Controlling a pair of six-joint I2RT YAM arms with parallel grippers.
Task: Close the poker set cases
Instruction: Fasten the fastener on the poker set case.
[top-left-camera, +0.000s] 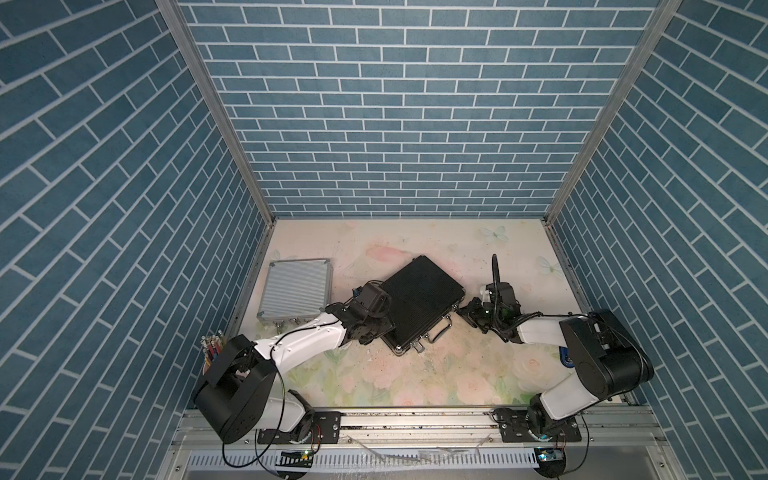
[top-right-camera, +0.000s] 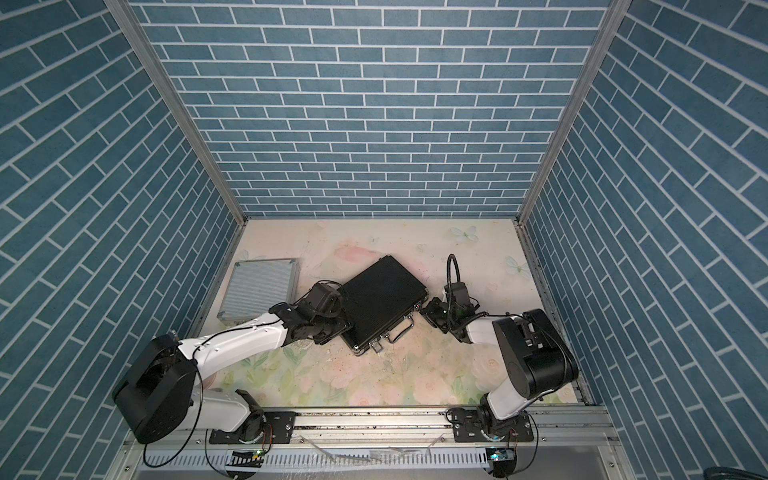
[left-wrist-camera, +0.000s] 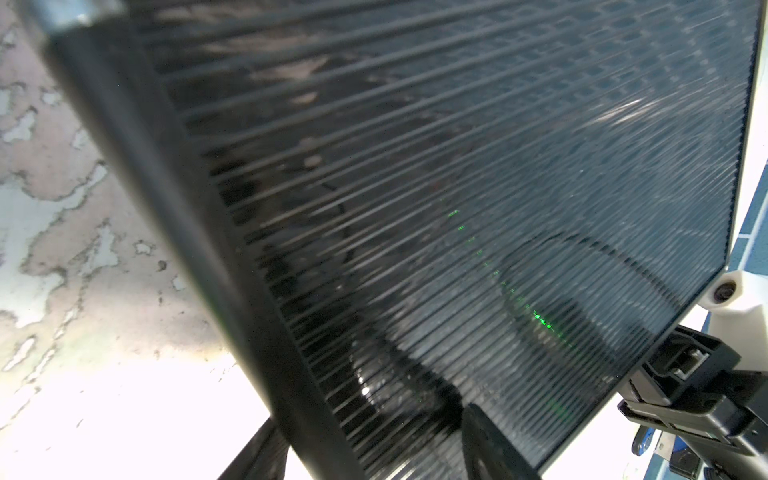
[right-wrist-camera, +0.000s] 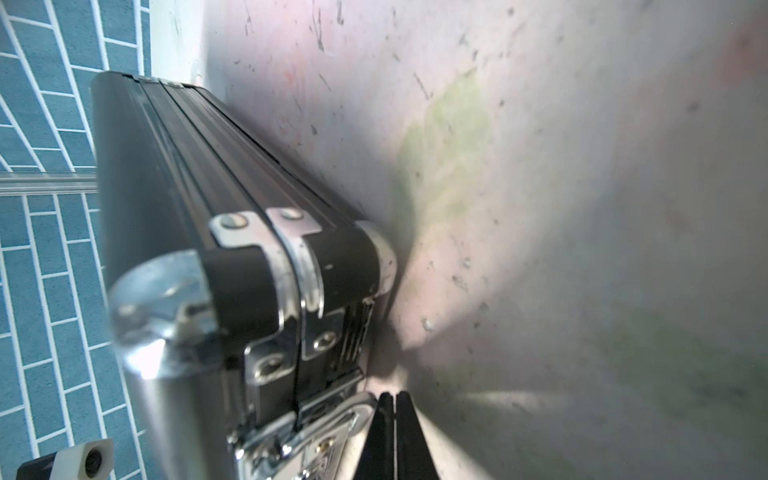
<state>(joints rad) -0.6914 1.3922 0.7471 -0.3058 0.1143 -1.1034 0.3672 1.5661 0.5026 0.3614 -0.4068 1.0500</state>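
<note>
On the table (top-left-camera: 415, 374), silver case (top-left-camera: 295, 289) and black case (top-left-camera: 419, 307) lie closed (contents hidden).

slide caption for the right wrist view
Shut right hand beside a corner of the black case, lid down, on the floral table.

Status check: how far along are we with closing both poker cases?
Done: the small ribbed silver aluminium case lies shut. The larger ribbed black case also has its lid down. In hand: the left end effector, open, straddles its edge; the shut right end effector sits by a chrome latch at its corner. Left: possibly the latches; I cannot tell whether they are caught.
</note>
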